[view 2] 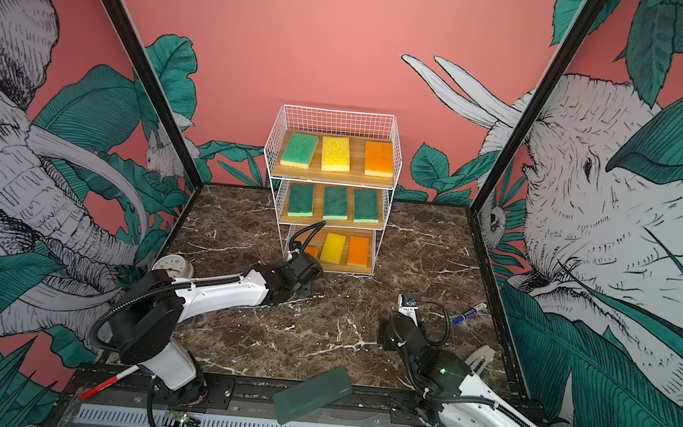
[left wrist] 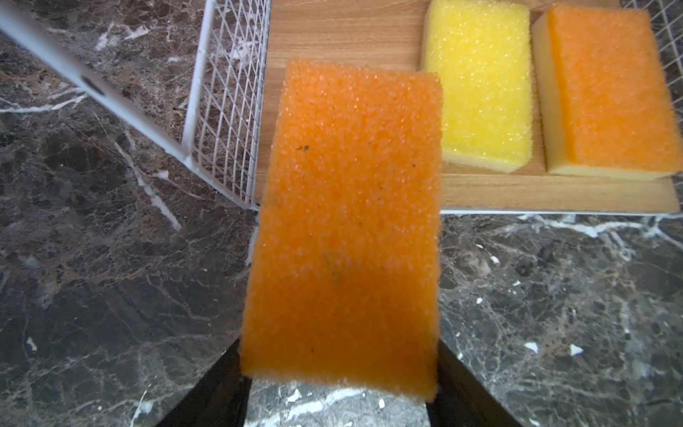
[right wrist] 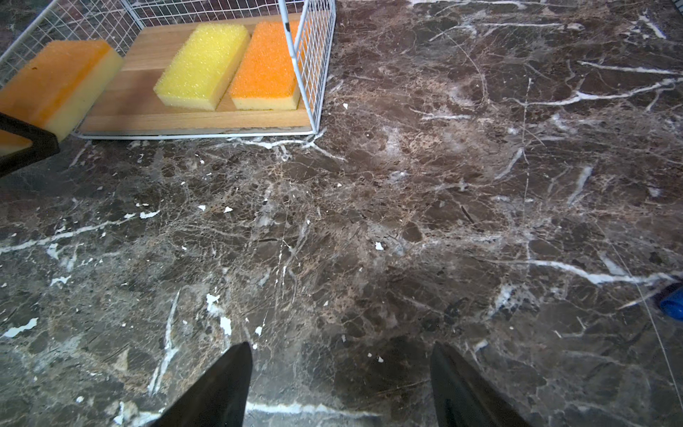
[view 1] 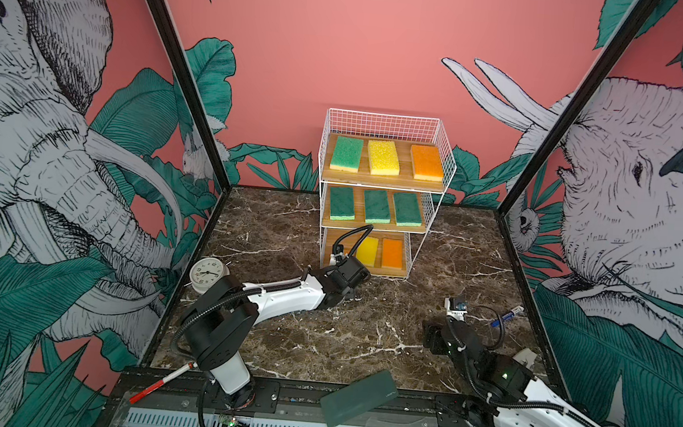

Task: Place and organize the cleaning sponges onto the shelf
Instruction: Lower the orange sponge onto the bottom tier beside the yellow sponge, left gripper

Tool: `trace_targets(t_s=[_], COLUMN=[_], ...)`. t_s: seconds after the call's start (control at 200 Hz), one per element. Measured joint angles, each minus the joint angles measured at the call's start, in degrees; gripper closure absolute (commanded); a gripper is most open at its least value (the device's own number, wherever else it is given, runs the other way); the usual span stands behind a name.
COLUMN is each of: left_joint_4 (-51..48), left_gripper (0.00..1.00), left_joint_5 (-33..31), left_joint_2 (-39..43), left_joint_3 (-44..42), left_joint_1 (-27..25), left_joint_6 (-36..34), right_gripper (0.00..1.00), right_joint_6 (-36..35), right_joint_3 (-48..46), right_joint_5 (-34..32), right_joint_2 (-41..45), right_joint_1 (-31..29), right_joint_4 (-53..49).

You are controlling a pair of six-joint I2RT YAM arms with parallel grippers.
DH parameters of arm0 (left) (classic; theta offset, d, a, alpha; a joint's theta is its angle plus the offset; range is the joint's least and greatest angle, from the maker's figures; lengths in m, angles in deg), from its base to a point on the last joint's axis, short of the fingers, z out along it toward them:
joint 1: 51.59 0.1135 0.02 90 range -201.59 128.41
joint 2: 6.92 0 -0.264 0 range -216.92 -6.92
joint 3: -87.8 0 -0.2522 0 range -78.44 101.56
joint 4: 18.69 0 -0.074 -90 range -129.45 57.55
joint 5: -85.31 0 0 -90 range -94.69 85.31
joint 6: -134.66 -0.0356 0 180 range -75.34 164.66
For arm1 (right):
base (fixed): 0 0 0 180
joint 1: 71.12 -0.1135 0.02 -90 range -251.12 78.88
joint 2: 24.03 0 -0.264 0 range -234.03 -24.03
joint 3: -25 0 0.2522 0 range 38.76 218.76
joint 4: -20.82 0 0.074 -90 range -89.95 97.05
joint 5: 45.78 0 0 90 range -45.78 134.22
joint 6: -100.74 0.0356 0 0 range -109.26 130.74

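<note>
The left gripper (left wrist: 340, 384) pinches the near end of a soft, light orange sponge (left wrist: 343, 222). Its far end pokes out past the jaws, over the bottom of the shelf (left wrist: 351, 37). It squashes easily, so hold it gently by the sides. The right gripper (right wrist: 340, 373) has its jaws wide and holds nothing

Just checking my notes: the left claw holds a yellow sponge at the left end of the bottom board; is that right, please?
Not quite: the left wrist view shows that the held sponge in the left claw is orange, not yellow. It is indeed at the left end of the bottom board.
</note>
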Motion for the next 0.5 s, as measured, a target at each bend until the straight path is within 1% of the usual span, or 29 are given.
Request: trace_targets(t_s=[0.3,0.5], left_joint_4=[0.5,1.7], left_gripper=[0.29,0.29], left_joint_5=[-0.8,-1.0], left_joint_2=[-2.0,-4.6], left_joint_3=[1.1,2.6], left_joint_1=[1.4,1.7], left_joint_6=[0.9,1.4], right_gripper=[0.22,0.22], right_joint_6=[-1.8,-3.1], right_joint_3=[0.0,0.0], right_joint_5=[2.0,3.0], right_joint_2=[-0.3,-1.9], right_joint_1=[0.0,0.0], right_joint_4=[0.9,2.2])
